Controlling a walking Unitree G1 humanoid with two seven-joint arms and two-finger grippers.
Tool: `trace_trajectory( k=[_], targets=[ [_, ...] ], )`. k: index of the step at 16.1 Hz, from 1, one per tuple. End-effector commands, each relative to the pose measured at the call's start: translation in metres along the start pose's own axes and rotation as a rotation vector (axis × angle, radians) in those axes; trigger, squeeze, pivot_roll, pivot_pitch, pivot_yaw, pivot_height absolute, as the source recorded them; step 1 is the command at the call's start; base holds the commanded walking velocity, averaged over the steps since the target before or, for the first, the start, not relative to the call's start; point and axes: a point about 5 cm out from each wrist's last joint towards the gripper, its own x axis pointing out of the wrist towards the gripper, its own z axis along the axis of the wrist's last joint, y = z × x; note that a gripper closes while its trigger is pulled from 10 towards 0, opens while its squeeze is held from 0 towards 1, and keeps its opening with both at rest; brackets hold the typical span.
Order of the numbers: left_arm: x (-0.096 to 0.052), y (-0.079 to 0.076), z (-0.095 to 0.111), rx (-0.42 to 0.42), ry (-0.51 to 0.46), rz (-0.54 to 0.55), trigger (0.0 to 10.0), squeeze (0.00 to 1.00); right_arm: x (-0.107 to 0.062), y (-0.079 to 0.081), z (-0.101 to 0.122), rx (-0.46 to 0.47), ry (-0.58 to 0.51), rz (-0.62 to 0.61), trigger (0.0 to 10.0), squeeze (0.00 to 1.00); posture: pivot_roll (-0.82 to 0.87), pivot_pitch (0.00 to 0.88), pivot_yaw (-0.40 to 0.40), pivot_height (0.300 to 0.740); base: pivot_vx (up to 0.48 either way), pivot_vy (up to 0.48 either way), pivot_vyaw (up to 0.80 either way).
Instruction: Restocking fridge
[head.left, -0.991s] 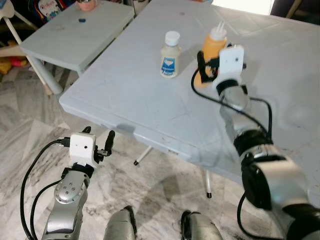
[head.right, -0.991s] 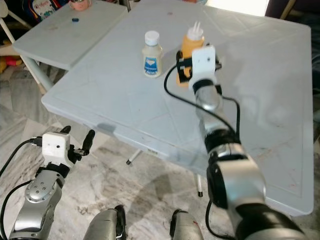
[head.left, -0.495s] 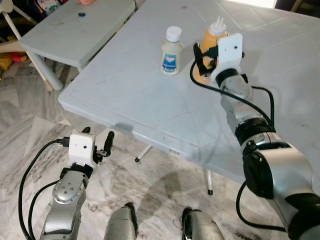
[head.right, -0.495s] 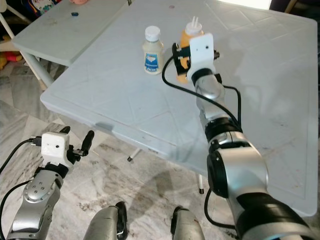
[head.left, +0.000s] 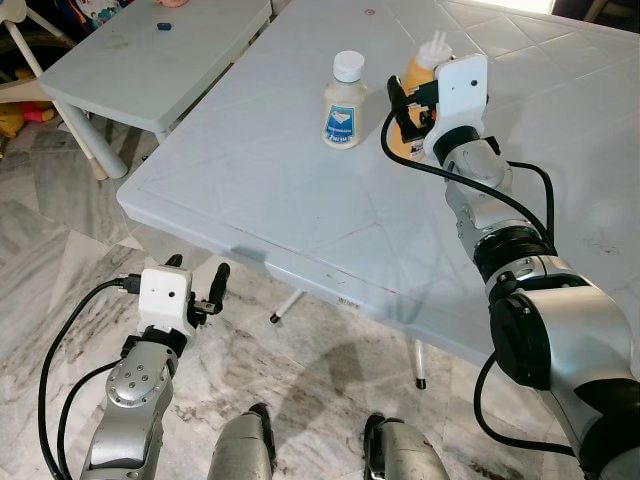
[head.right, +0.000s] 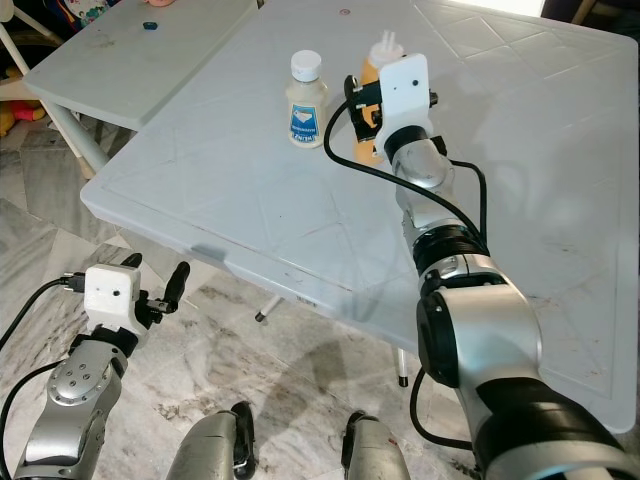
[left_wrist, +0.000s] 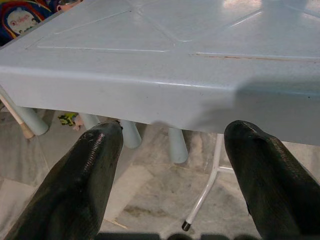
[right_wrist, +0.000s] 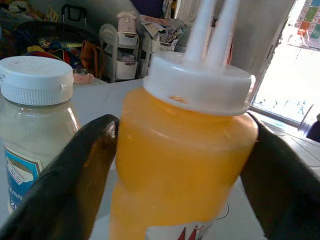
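Item: orange squeeze bottle, white cap with two thin nozzles, standing upright on the pale plastic folding table, toward its far side, near a white-capped jar of pale dressing that stood to the robot's left of it, the two apart. Attending tool: right gripper, at the bottle's body below the cap; the right wrist view showed one black finger on each flank, spread wide around the bottle, and whether the pads had made contact could not be told. Left gripper hung idle below the table edge, over the marble floor, fingers parted and empty. Handling, as judged: bottle appeared nearly full, hence moderately heavy for its size; walls probably soft plastic that would give under a hard squeeze and could push sauce toward the nozzles; surface smooth and glossy, likely slippery. Recommended hold: mid-body, on the widest part under the cap shoulder, with moderate pressure, kept upright. Not the cap or nozzles, which looked too thin to bear load. The neighbouring jar appeared stiffer; it left little room on that side.
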Motion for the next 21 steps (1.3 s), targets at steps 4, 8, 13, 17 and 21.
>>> trace_trajectory(
  k=[4, 8, 13, 17, 21],
  targets=[
    [-0.002, 0.0, -0.004, 0.004, 0.024, -0.001, 10.0, 0.0, 0.002, 0.0, 0.005, -0.013, -0.023, 0.007, 0.0, 0.0, 0.15, 0.208, 0.047, 0.74, 0.0, 0.0, 0.0],
    [0.001, -0.001, -0.005, 0.002, 0.026, -0.005, 10.0, 0.0, 0.002, -0.001, 0.009, -0.066, -0.042, 0.064, 0.0, 0.0, 0.14, 0.194, 0.042, 0.74, 0.0, 0.0, 0.0],
    [0.004, 0.008, -0.011, 0.01, 0.078, 0.068, 10.0, 0.0, -0.013, 0.001, -0.003, -0.045, -0.063, 0.194, 10.0, 0.0, 0.1, 0.177, 0.044, 0.74, 0.0, 0.0, 0.0],
    [-0.001, 0.015, -0.018, 0.011, 0.102, 0.096, 10.0, 0.0, -0.038, 0.014, -0.015, 0.025, -0.112, 0.204, 10.0, 0.0, 0.08, 0.155, 0.04, 0.74, 0.0, 0.0, 0.0],
    [-0.004, 0.015, -0.025, -0.007, 0.114, 0.138, 10.0, 0.0, -0.083, 0.002, -0.042, 0.12, -0.065, -0.029, 10.0, 0.0, 0.06, 0.119, 0.044, 0.74, 0.0, 0.0, 0.0]
  ],
)
